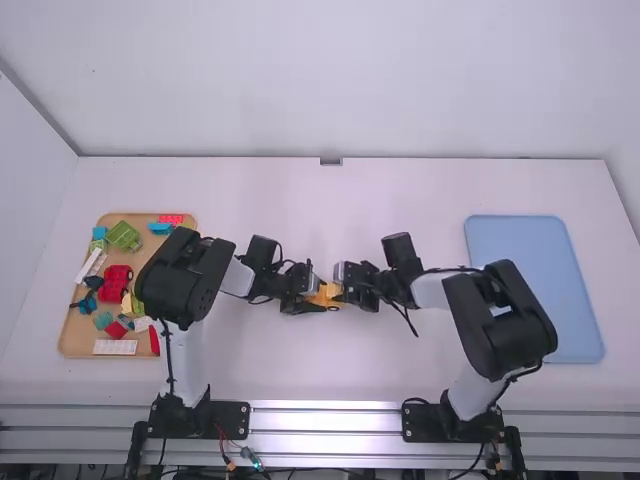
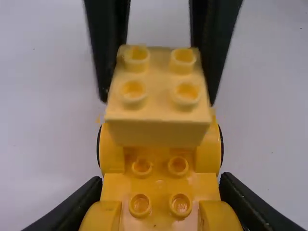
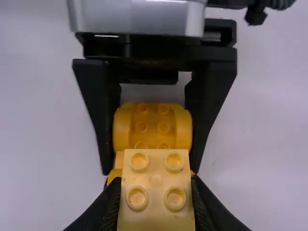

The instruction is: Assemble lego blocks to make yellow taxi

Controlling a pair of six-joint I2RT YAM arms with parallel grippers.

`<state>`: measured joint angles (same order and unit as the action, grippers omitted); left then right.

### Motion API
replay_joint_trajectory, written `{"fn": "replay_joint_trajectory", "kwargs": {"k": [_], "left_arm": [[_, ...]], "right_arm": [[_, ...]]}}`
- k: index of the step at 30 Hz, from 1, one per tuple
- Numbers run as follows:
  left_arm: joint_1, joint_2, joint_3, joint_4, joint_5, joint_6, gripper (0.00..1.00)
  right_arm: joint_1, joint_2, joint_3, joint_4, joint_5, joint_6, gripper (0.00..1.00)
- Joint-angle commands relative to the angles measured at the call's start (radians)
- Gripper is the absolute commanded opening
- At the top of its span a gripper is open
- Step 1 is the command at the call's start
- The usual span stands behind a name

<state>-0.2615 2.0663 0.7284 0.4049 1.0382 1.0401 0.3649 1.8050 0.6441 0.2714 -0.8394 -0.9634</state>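
In the high view my left gripper (image 1: 308, 292) and my right gripper (image 1: 350, 290) meet near the table's middle, with orange-yellow pieces between them. The left wrist view has my left gripper (image 2: 161, 207) shut on the yellow car base (image 2: 160, 192), which has wheels and studs. My right gripper (image 3: 156, 197) is shut on a pale yellow 2x2 block (image 3: 156, 180). That block (image 2: 155, 103) overlaps the car base's far end in the left wrist view; whether they touch I cannot tell.
A wooden tray (image 1: 75, 345) with red, green, blue, white and yellow blocks lies at the left, partly behind the left arm. At the right is a blue tray (image 1: 515, 235), near the right arm.
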Motion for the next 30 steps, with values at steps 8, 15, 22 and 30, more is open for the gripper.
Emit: {"fn": "replay_joint_trajectory", "kwargs": {"k": [8, 15, 22, 30], "left_arm": [[-0.008, 0.008, 0.013, -0.007, 0.026, -0.004, 0.51], [-0.008, 0.008, 0.013, -0.004, 0.026, -0.004, 0.51], [-0.008, 0.008, 0.013, -0.004, 0.026, -0.004, 0.52], [-0.008, 0.008, 0.014, -0.004, 0.026, -0.004, 0.52]], "right_arm": [[0.006, 0.069, 0.011, 0.042, -0.027, 0.032, 0.15], [0.008, 0.069, 0.011, 0.039, -0.027, 0.032, 0.16], [0.010, 0.069, 0.011, 0.038, -0.027, 0.040, 0.16], [0.008, 0.069, 0.011, 0.036, -0.027, 0.040, 0.27]]}}
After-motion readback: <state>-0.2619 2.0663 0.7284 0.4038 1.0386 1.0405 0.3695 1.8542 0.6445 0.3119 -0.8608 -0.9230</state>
